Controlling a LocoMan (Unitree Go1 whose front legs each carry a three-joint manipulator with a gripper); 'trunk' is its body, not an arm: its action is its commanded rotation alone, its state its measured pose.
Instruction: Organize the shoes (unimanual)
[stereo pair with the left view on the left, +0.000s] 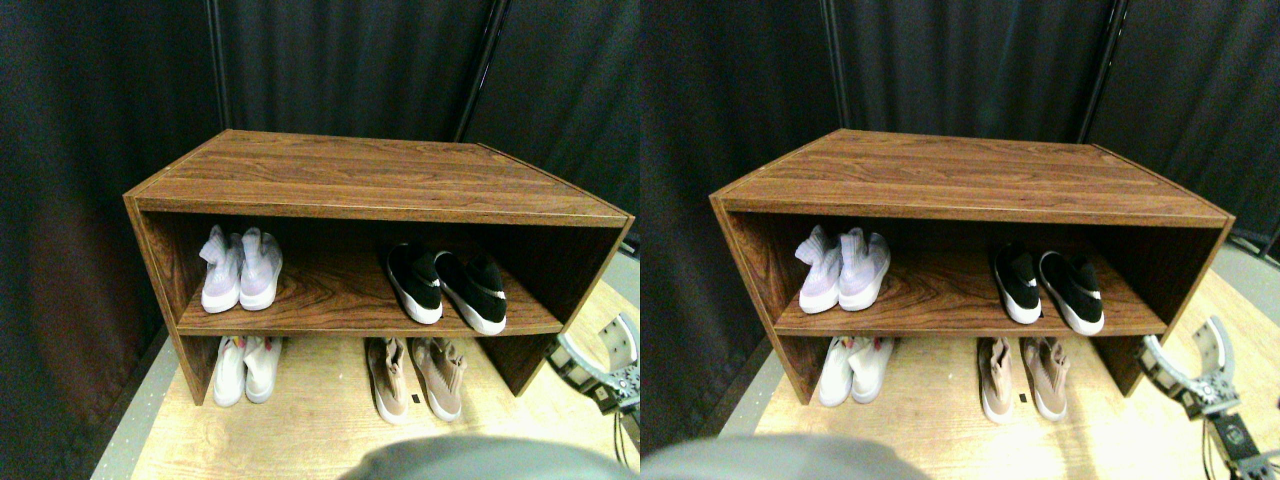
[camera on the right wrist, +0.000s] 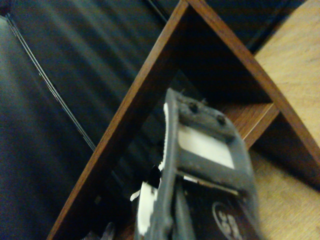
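Your pincer (stereo pair with the left view on the left: 600, 350) sits jaws apart just outside the wooden shelf unit's (stereo pair with the left view on the left: 380, 180) right side panel (stereo pair with the left view on the left: 590, 275), which blocks a straight sideways entry. On the middle board, bare wood lies between the lavender pair (stereo pair with the left view on the left: 240, 270) and the black pair (stereo pair with the left view on the left: 447, 285). On the floor (stereo pair with the left view on the left: 320, 415) below, a gap separates the white pair (stereo pair with the left view on the left: 246, 368) from the beige pair (stereo pair with the left view on the left: 415, 377).

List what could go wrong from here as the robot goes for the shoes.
1. The right gripper sits close to the shelf unit's right side panel; swinging inward could clip it.
2. The black shoes lie angled near the middle shelf's front edge, so a nudge might push one off.
3. The beige shoes below could be bumped in passing.
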